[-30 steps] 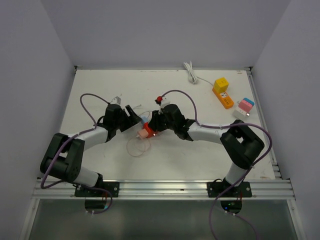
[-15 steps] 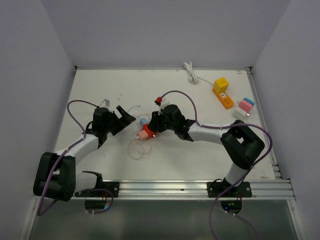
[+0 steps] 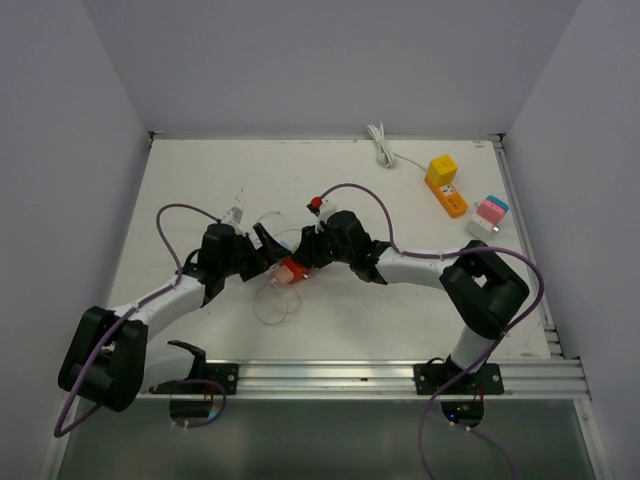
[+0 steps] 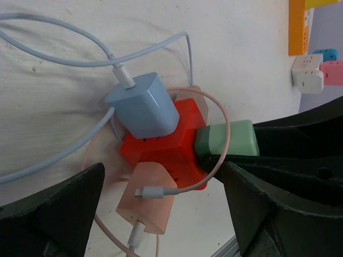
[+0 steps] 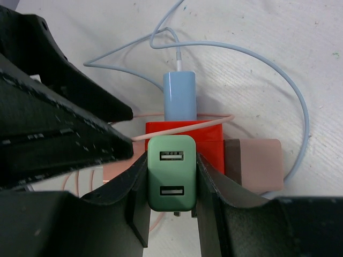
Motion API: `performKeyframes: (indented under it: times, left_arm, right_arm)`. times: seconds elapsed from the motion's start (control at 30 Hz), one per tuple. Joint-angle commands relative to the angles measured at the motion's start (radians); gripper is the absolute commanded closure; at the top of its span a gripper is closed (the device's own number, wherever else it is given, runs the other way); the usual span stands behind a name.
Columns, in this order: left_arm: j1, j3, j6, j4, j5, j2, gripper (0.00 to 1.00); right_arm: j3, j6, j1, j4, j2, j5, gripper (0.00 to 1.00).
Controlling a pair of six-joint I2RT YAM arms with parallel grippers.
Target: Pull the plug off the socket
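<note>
Beside red socket [image 3: 289, 270], mid-table: left gripper [image 3: 263, 252] back in after swinging away left, jaws wide, flanking socket, no contact seen. Right gripper [image 5: 172, 187] clamped on green plug [image 5: 172, 179]. Likely brace-then-pull setup. Left wrist view alone shows plug flush against socket side, apparently seated; right wrist view alone shows fingers [image 5: 136, 198] pinching plug flanks.

Light was soft and even from overhead. The white table [image 3: 200, 180] was bright with no hard glare, and the shadows under the arms were faint. The top view was sharp with dimmer walls. In the left wrist view the left fingers [image 4: 53, 214] were blurred and the red socket [image 4: 155, 152] crisp. In the right wrist view the right fingers [image 5: 214, 214] were dark and detail-poor, the green plug [image 5: 171, 174] sharp.
</note>
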Motion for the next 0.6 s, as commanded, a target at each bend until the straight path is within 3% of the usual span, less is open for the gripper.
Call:
performKeyframes:
  times: [0.0, 0.2, 0.57]
  left_arm:
    - [-0.043, -0.002, -0.036, 0.054, 0.002, 0.017, 0.07]
    - [-0.048, -0.026, -0.026, 0.038, -0.056, -0.032, 0.11]
    - [-0.048, -0.040, -0.111, 0.117, -0.076, 0.068, 0.13]
  right_arm:
    - [-0.014, -0.003, 0.005, 0.019, -0.022, -0.033, 1.00]
    - [-0.016, -0.020, 0.005, 0.005, -0.034, -0.031, 1.00]
    - [-0.034, -0.021, 0.008, 0.041, -0.054, -0.054, 1.00]
